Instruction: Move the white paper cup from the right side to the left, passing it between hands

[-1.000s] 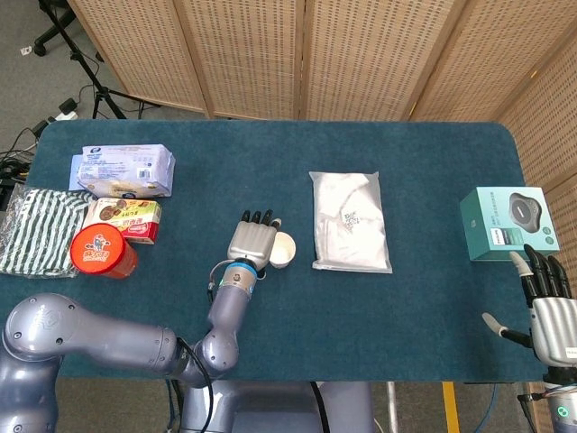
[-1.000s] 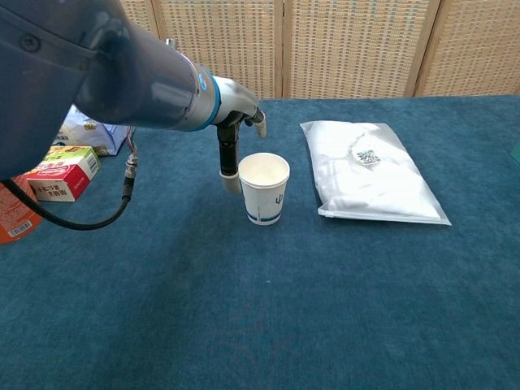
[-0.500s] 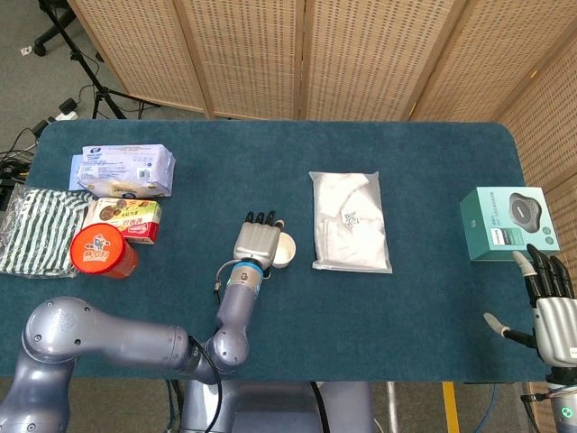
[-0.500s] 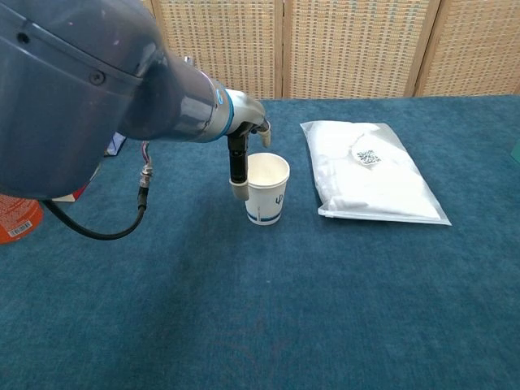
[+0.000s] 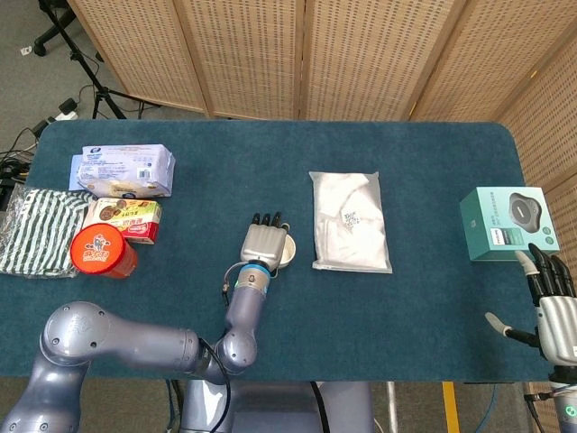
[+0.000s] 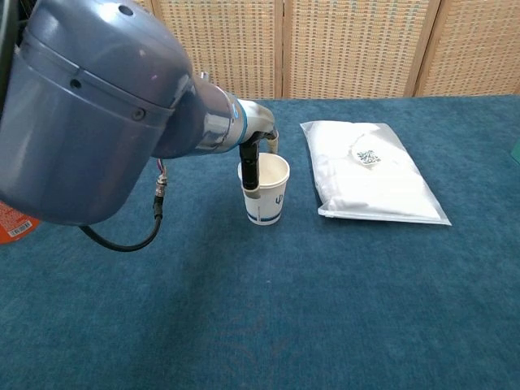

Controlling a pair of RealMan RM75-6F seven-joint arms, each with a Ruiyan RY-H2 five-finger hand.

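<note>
The white paper cup (image 6: 270,197) stands upright near the middle of the table, just left of a white bag. In the head view only its right rim (image 5: 289,253) shows past my left hand (image 5: 263,242). That hand is pressed close against the cup's left side with its fingers bent downward; in the chest view its thumb (image 6: 252,174) lies across the cup's left wall. I cannot tell whether the fingers wrap the cup. My right hand (image 5: 552,305) hangs at the table's front right corner, fingers spread, holding nothing, far from the cup.
A sealed white bag (image 5: 350,221) lies right of the cup. A teal box (image 5: 507,223) sits at the right edge. At the left are a red can (image 5: 101,251), a snack box (image 5: 126,217), a blue packet (image 5: 122,170) and a striped cloth (image 5: 36,230).
My left hand has slid right, from beside the cup to right against it, its thumb now over the cup's wall. My right hand has barely moved in the head view.
</note>
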